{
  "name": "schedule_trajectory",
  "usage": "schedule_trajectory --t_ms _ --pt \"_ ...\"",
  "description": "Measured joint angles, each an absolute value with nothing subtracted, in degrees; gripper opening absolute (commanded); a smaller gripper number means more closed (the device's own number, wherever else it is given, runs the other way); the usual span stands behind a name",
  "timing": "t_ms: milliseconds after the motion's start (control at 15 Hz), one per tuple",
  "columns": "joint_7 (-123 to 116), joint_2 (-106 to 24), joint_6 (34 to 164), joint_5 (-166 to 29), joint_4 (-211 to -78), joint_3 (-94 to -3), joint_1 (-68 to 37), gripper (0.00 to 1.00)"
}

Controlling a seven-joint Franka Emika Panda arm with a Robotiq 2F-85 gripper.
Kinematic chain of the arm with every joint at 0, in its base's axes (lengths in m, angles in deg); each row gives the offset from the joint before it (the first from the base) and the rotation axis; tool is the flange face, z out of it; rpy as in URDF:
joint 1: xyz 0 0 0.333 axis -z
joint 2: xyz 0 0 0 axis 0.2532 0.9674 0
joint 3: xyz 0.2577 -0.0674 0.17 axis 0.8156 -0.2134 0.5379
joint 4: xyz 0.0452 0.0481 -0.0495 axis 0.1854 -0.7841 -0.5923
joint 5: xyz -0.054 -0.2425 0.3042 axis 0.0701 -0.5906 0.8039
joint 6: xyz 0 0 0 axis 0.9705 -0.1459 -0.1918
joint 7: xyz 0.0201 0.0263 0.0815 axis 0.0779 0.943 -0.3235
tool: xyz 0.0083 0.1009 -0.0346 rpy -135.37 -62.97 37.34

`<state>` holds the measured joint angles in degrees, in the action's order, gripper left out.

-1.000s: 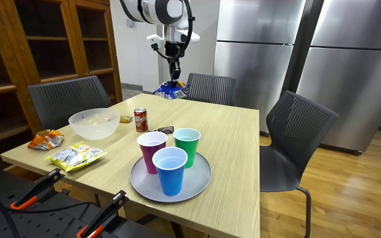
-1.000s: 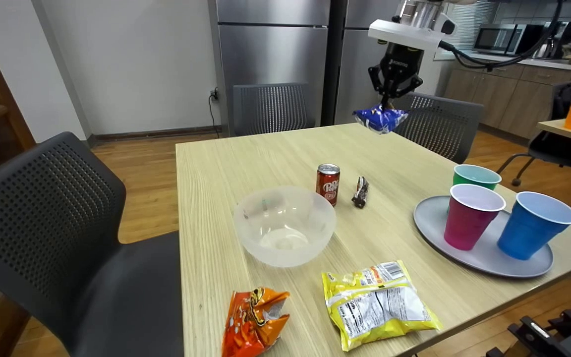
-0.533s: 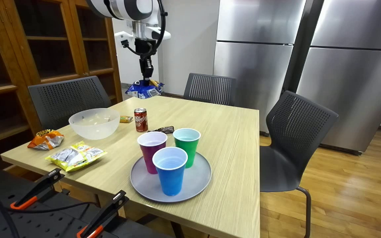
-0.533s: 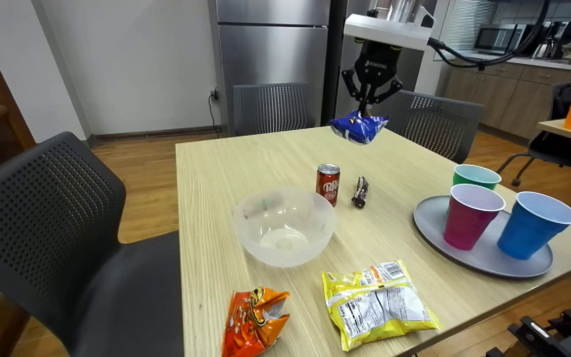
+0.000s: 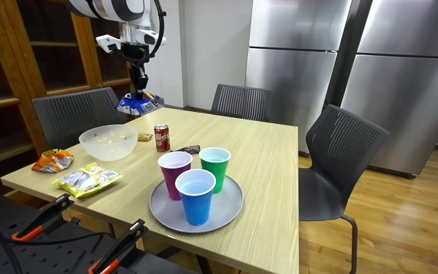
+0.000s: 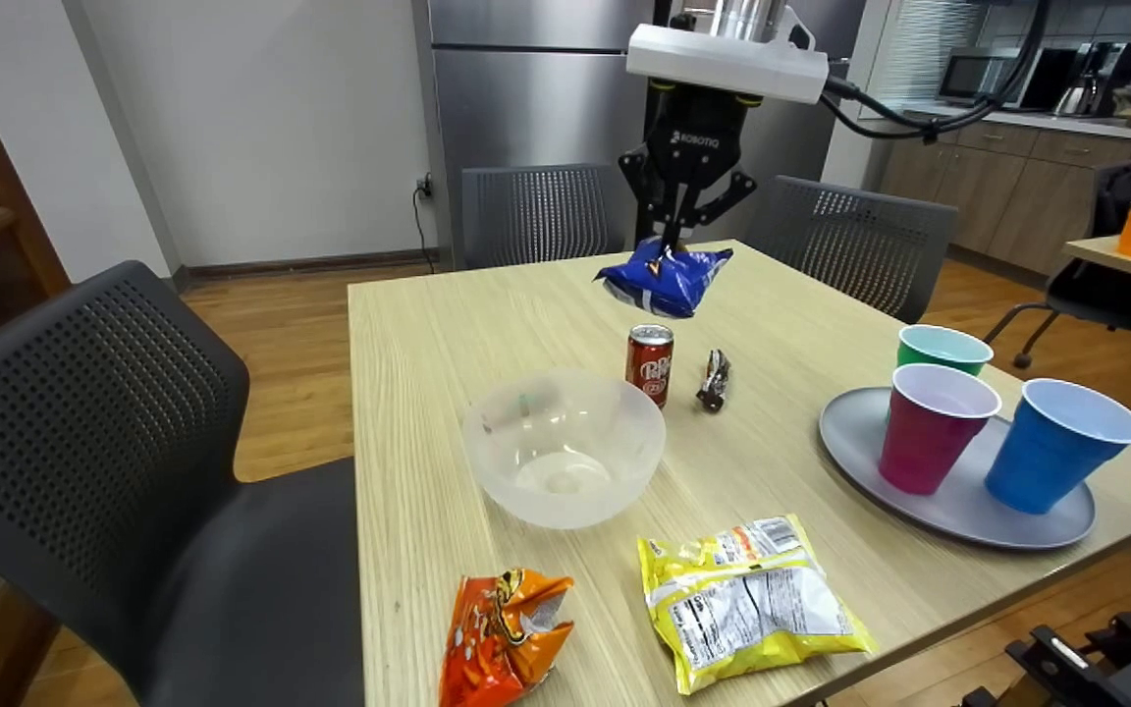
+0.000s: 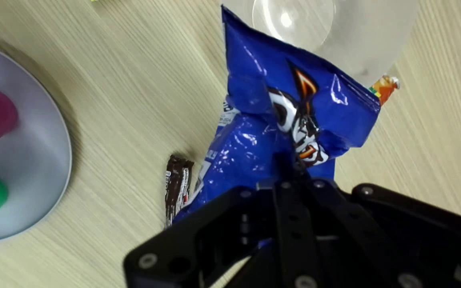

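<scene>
My gripper (image 6: 669,244) is shut on a blue chip bag (image 6: 666,285) and holds it in the air above the table. In an exterior view the gripper (image 5: 140,95) and bag (image 5: 131,104) appear behind the frosted bowl (image 5: 108,148). The bag (image 7: 246,148) fills the middle of the wrist view, with the bowl (image 7: 370,44) partly behind it. A red soda can (image 6: 650,368) stands beside the bowl; the bag hides it in the wrist view. A dark wrapped bar (image 7: 177,184) and a small orange wrapper (image 7: 385,89) lie on the table.
A grey plate (image 5: 230,201) holds a purple cup (image 5: 173,175), a blue cup (image 5: 196,201) and a green cup (image 5: 219,171). A yellow bag (image 6: 752,604) and an orange bag (image 6: 507,638) lie near the table's edge. Chairs (image 5: 344,163) surround the table.
My gripper, still shut on the blue bag, has moved left in both exterior views, toward the bowl and can. The objects on the table have not moved.
</scene>
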<state>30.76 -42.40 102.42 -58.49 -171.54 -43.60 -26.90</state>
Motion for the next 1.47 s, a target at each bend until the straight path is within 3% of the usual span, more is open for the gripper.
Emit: schedule_trajectory --t_ms 867,1467 --pt "31.3 -37.7 102.1 -64.5 -173.3 -39.2 -33.7 0.0" --pt "33.4 -27.2 101.1 -66.8 -164.6 -39.6 -36.9 0.0"
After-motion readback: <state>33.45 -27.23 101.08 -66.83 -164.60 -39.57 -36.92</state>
